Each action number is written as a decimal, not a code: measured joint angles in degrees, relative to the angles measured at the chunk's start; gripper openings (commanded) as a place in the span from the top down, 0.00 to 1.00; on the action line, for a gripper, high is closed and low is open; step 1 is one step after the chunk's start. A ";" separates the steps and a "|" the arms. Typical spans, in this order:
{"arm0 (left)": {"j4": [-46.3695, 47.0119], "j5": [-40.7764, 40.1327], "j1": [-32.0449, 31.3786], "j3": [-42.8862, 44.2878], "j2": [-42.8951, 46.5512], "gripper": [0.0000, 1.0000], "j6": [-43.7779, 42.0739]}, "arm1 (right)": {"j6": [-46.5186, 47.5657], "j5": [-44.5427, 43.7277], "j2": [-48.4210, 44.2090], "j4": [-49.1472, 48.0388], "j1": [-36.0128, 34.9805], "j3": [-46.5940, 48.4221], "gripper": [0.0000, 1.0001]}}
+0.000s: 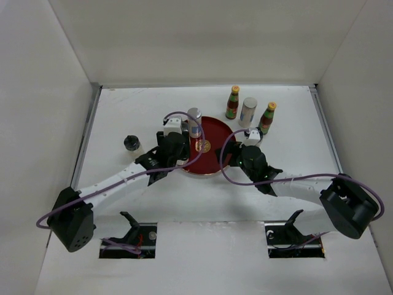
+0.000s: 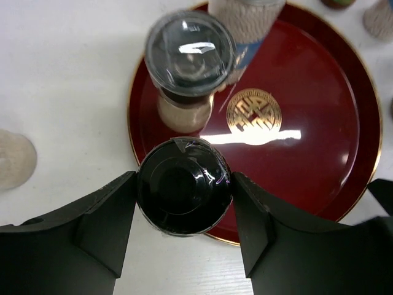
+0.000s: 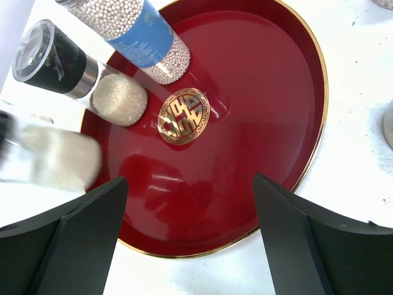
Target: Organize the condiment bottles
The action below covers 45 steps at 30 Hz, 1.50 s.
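While the right pincer point(image 3: 189, 184) hangs released above the red tray point(image 3: 264, 92) with nothing between its fingers, the left pincer point(image 2: 184, 203) is clenched on a dark-lidded jar point(image 2: 184, 181) over the tray's lower left rim in the left wrist view. Higher on the tray, a second jar point(image 2: 190, 55) and a blue-labelled shaker point(image 2: 245, 24) stand close together. From above, a third jar point(image 1: 131, 144) sits on the white desk point(image 1: 123, 110) left of the tray. A yellow-capped sauce bottle point(image 1: 233, 101), a silver-topped shaker point(image 1: 249, 112) and another sauce bottle point(image 1: 267, 117) line up at its upper right.
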State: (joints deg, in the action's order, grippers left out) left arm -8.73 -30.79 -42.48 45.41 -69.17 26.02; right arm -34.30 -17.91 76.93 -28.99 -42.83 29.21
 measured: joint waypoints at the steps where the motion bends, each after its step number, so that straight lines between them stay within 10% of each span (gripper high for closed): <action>1: 0.07 0.28 -0.35 0.00 -1.14 0.64 0.00 | 0.00 0.00 0.00 0.00 0.00 0.00 0.11; 12: 6.19 1.53 -0.44 -0.57 -7.41 0.55 -0.02 | 0.02 0.00 0.00 0.00 0.00 0.00 0.12; 20: 8.22 1.68 0.07 -1.79 -6.29 0.17 -0.42 | 0.02 0.00 0.00 0.00 0.00 0.00 0.12; 45: -2.40 -10.80 23.37 -5.29 6.73 0.11 2.97 | 0.02 0.35 -0.02 0.02 0.00 0.11 0.08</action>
State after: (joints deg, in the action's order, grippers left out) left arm -11.14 -41.58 -19.11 40.12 -62.43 28.99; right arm -34.28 -17.56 76.90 -28.97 -42.83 29.32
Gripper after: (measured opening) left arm 0.894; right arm 0.919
